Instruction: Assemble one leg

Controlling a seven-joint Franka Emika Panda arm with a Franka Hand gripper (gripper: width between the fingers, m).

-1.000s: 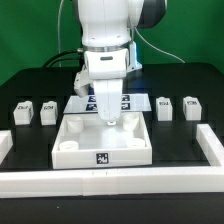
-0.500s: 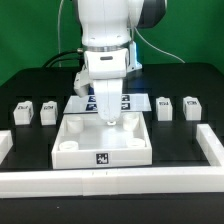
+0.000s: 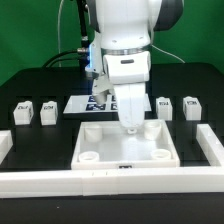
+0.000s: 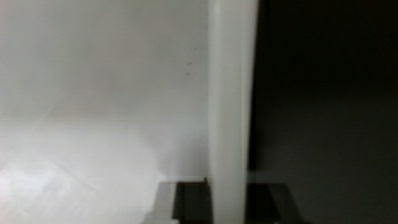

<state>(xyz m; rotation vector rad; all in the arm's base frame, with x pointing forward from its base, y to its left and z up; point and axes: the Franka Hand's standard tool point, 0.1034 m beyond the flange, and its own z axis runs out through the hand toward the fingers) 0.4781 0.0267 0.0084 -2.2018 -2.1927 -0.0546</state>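
The counter (image 3: 40, 135) is a matte black surface, and a flat green backdrop (image 3: 30, 40) closes off the room behind it. A low white rail (image 3: 60, 182) runs along the counter's front edge and turns up both side edges, fencing in the work area. Dark cables (image 3: 70, 57) trail behind the white arm (image 3: 125, 40) toward the back edge.

The large white tray (image 3: 128, 162) sits near the front edge, just behind the rail and a little toward the exterior view's right. Round sockets show in its corners. The marker board (image 3: 88, 103) lies flat behind it, partly hidden by the arm.

The tool (image 3: 130, 124) reaches straight down to the tray's far wall. It is clenched on that thin wall. In the wrist view the white wall runs upright between the dark pads (image 4: 189, 205), with pale tray floor on one side and dark counter on the other.

None of the legs is in the tool. All four stand on the bare counter in one row across its middle. The first leg (image 3: 22, 112) and second leg (image 3: 47, 110) stand toward the exterior view's left edge. The third leg (image 3: 165, 106) and fourth leg (image 3: 191, 106) stand toward its right. Each has its tag facing the camera. All are apart from the tray.
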